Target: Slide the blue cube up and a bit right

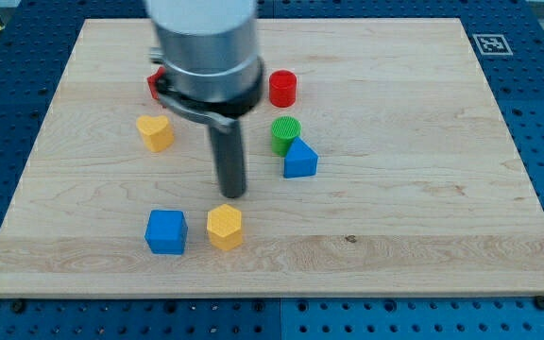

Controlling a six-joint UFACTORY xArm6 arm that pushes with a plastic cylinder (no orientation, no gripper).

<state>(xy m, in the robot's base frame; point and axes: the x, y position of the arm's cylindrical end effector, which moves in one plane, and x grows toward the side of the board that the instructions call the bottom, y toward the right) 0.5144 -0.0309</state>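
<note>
Blue cube (166, 231) sits beside yellow hexagonal block (225, 227); my tip (231, 195), a gripperless end effector, hovers just behind the latter.

Blue cube (166, 231), yellow hexagonal block (225, 227), ribbed green cylinder (286, 133), pale wooden board (423, 170).

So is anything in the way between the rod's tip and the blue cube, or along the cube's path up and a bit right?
Nothing lies between my tip and the blue cube. But my tip itself stands up-right of the cube; the yellow hexagonal block sits just right of it.

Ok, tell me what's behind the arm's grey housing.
A red block shows partly at the grey housing's left edge; its shape is mostly covered. My tip is just behind the yellow hexagonal block.
</note>
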